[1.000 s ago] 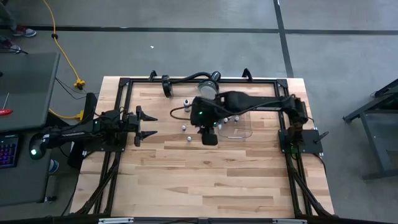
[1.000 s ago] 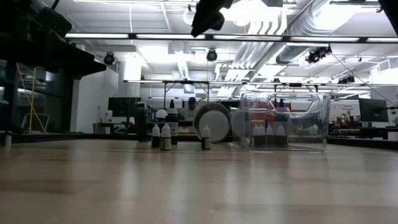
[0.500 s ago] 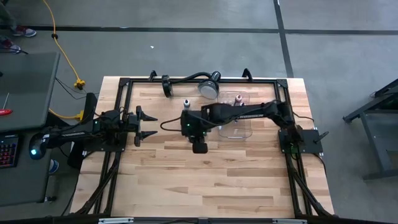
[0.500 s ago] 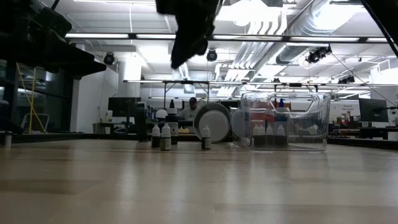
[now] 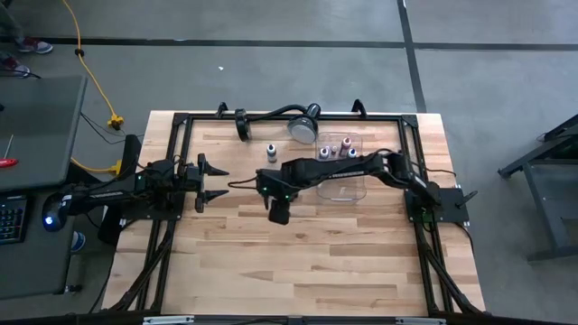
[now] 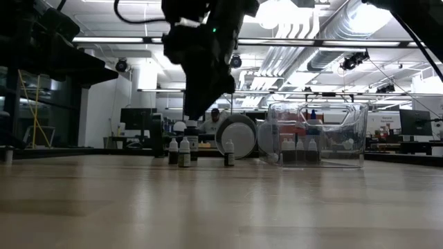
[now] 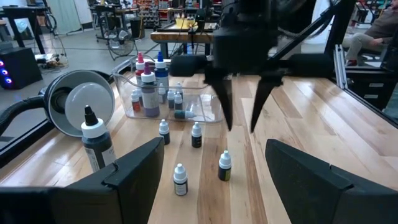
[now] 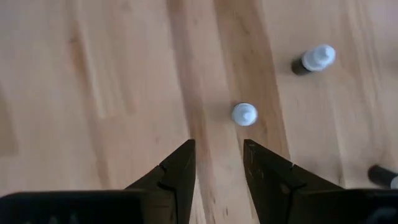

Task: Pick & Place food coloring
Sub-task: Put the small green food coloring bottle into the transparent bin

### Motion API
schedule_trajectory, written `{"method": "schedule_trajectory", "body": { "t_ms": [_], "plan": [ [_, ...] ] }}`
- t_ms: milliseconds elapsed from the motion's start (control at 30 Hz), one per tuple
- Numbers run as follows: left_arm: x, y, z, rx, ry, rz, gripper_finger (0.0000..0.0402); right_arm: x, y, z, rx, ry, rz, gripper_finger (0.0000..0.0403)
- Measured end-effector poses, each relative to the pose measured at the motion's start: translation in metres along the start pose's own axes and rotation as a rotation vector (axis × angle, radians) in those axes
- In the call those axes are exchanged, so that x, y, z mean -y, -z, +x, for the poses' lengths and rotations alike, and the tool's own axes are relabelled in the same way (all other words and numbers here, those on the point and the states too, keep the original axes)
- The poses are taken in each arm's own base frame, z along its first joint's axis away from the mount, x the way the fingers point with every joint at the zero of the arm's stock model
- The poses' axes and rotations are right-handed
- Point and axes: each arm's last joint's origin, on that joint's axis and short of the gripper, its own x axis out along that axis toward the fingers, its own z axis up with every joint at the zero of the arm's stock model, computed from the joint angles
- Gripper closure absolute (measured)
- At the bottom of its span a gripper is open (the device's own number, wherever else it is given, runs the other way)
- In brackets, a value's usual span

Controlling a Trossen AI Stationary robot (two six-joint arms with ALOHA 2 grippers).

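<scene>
Grey floor with dark seams around a pale wooden tabletop (image 5: pixel 298 262) framed by black rails, seen from the high view. The right arm reaches far across, its right gripper (image 5: pixel 278 213) hanging over the middle of the tabletop, with nothing visible in it. The left gripper (image 5: pixel 215 181) waits well off to that gripper's side, near the frame edge, fingers spread, empty. Beyond the right arm sits a clear tray (image 5: pixel 341 177) with several food coloring bottles (image 5: pixel 336 147) inside; a lone larger bottle (image 5: pixel 270 151) stands near a round lamp head (image 5: pixel 303 127). Low view: workshop behind, ceiling lights and ducts; the right gripper (image 6: pixel 196 104) hangs above a small cluster of dropper bottles (image 6: pixel 183 152) standing upright on the tabletop, the tray (image 6: pixel 317 135) apart from them to the side. Left wrist view: the right gripper (image 7: pixel 239 124), fingers apart and pointing down, hovers just above four loose small bottles (image 7: pixel 224 167); tray and lamp head (image 7: pixel 81 99) lie beyond, and a black-bodied bottle (image 7: pixel 96 140) stands near the lamp. Right wrist view: looking straight down, fingers (image 8: pixel 177 171) parted with a narrow gap, empty; one white-capped bottle (image 8: pixel 244 114) stands just ahead of the fingertips, another (image 8: pixel 316 60) farther off.
</scene>
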Motion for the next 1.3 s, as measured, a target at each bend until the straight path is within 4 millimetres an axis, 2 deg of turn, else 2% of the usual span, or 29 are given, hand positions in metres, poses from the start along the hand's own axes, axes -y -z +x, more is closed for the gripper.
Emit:
{"method": "schedule_trajectory", "body": {
  "t_ms": [633,733,900,1000,1300],
  "plan": [
    [0.000,0.000,0.000,0.000,0.000,0.000,0.0124,0.013,-0.009,0.004,0.071,0.015,0.302,0.0275],
    [0.000,0.000,0.000,0.000,0.000,0.000,0.0124,0.014,-0.009,0.010,0.066,0.022,0.325,0.0255],
    [0.000,0.000,0.000,0.000,0.000,0.000,0.0124,0.015,-0.008,0.033,0.027,-0.003,0.354,0.0195],
    [0.000,0.000,0.000,0.000,0.000,0.000,0.0124,0.015,-0.008,0.040,0.025,-0.012,0.356,0.0166],
    [0.000,0.000,0.000,0.000,0.000,0.000,0.0124,0.019,-0.005,0.039,0.002,0.034,0.403,0.0151]
  ]
}}
